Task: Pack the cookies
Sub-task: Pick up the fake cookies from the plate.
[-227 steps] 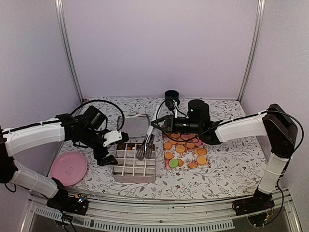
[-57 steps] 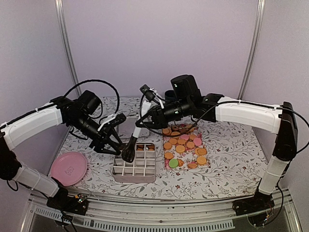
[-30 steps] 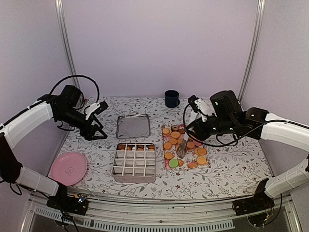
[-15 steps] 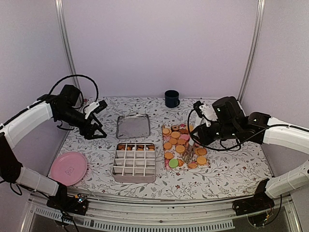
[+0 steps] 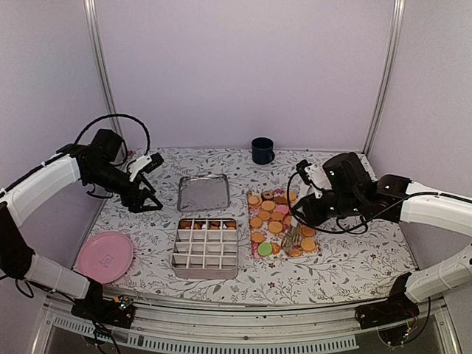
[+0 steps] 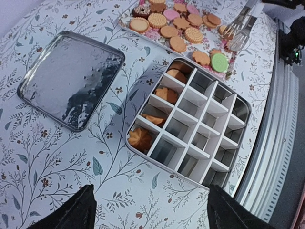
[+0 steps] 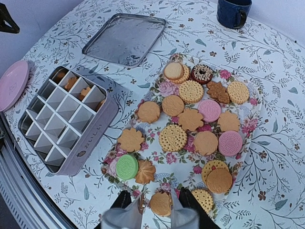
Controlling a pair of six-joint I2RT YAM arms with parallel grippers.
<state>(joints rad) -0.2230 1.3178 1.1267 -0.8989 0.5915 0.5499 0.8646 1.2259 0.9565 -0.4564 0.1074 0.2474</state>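
Observation:
The cookies (image 5: 279, 220) lie on a floral mat: mostly tan discs, a few pink, one dark, one green (image 7: 127, 167). My right gripper (image 5: 308, 215) is part open around metal tongs (image 5: 290, 237), which point down at the mat's near edge. In the right wrist view the gripper (image 7: 156, 200) holds the tong tips on either side of a tan cookie (image 7: 161, 202). The divided tin (image 5: 206, 247) holds a few tan cookies (image 6: 164, 95) in its far row. My left gripper (image 5: 144, 199) (image 6: 152, 214) is open and empty, raised left of the tin.
The tin's metal lid (image 5: 203, 192) lies flat behind the tin. A pink plate (image 5: 105, 256) sits near the front left edge. A dark blue mug (image 5: 262, 150) stands at the back. Walls close the table on three sides.
My right arm has carried the tongs from the tin back to the cookie mat and lowered them at its near edge. My left arm drew back to the left and now stays still.

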